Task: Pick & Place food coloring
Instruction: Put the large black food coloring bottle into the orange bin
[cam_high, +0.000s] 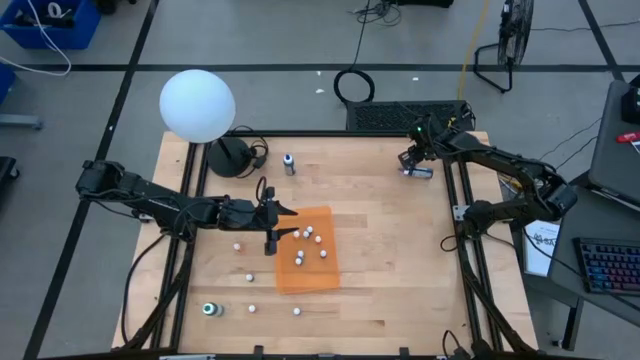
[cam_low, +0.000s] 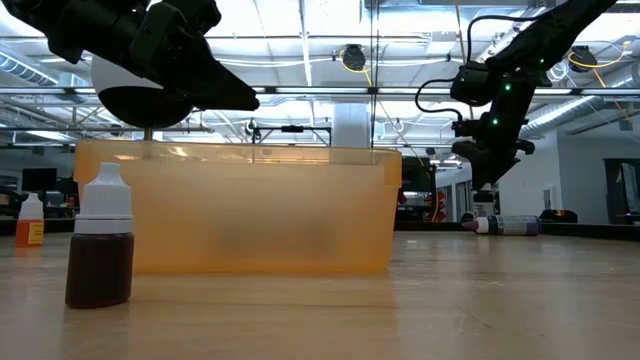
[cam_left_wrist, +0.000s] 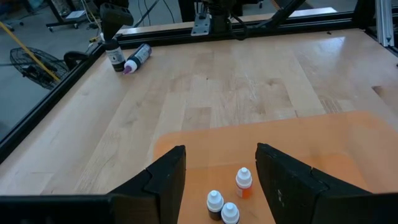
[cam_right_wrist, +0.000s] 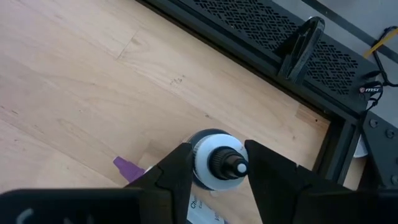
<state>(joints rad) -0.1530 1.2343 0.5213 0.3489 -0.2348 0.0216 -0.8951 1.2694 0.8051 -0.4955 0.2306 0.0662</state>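
Orange tray (cam_high: 312, 278): several food coloring bottles (cam_high: 308, 232); more on table (cam_high: 400, 280). Left gripper (cam_left_wrist: 217, 168) open, empty, over tray. Right gripper (cam_right_wrist: 217, 165) clamps 1 upright black-and-white bottle (cam_right_wrist: 217, 163).

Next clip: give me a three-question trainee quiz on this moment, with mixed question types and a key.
1. True or false: the left gripper hangs over the orange tray with its jaws apart and nothing between them.
2. What does the right gripper have between its jaws? A) a dark bottle with a white cap B) the white globe C) a keyboard
3. Fill in: the purple-tipped bottle beside it lies on its ____.

Key: 1 true; 2 A; 3 side.
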